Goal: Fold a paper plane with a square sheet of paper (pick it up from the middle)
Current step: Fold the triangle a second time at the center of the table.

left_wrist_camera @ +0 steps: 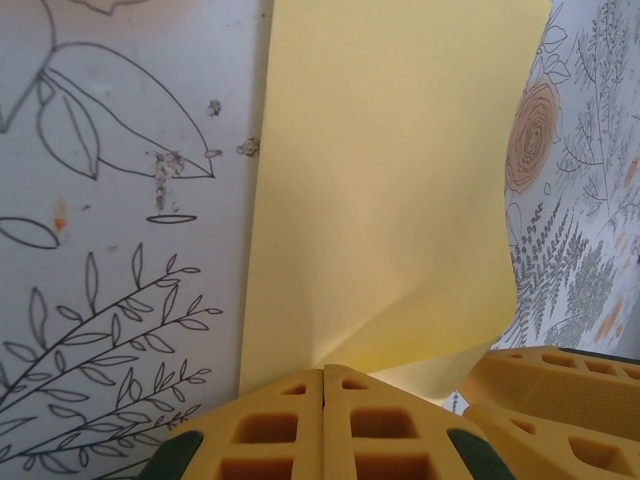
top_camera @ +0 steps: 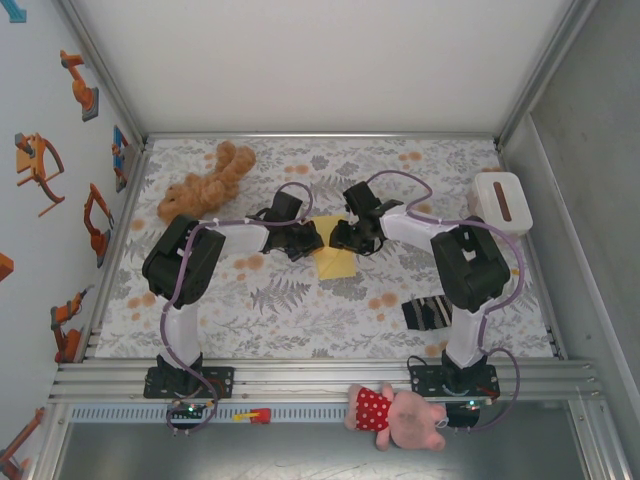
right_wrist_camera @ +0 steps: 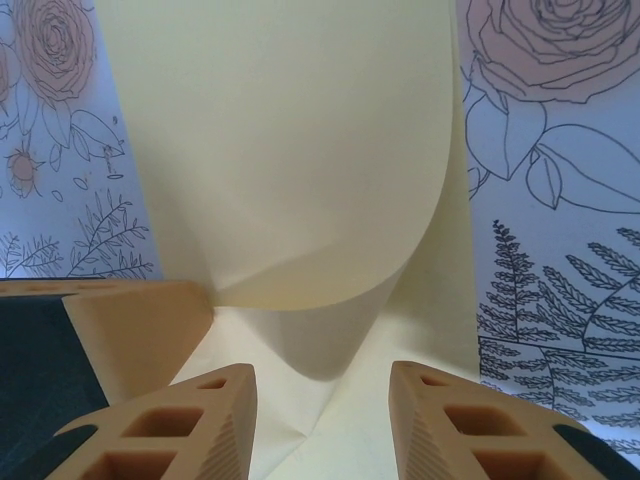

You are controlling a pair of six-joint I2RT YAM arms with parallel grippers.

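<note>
Left end effector [left_wrist_camera: 323, 375] clamps the square sheet of paper [left_wrist_camera: 390, 180] — right end effector [right_wrist_camera: 322, 380] apart.

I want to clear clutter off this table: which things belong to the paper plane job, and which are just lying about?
In use: yellow paper, left gripper, right gripper.
Lying about: brown teddy, white box, striped sock, pink toy.

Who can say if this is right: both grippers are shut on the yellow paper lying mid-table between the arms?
Not quite. The left gripper is shut on the yellow paper, but the right gripper is open, its fingers apart around the sheet, as the right wrist view shows. The rest is right.
</note>
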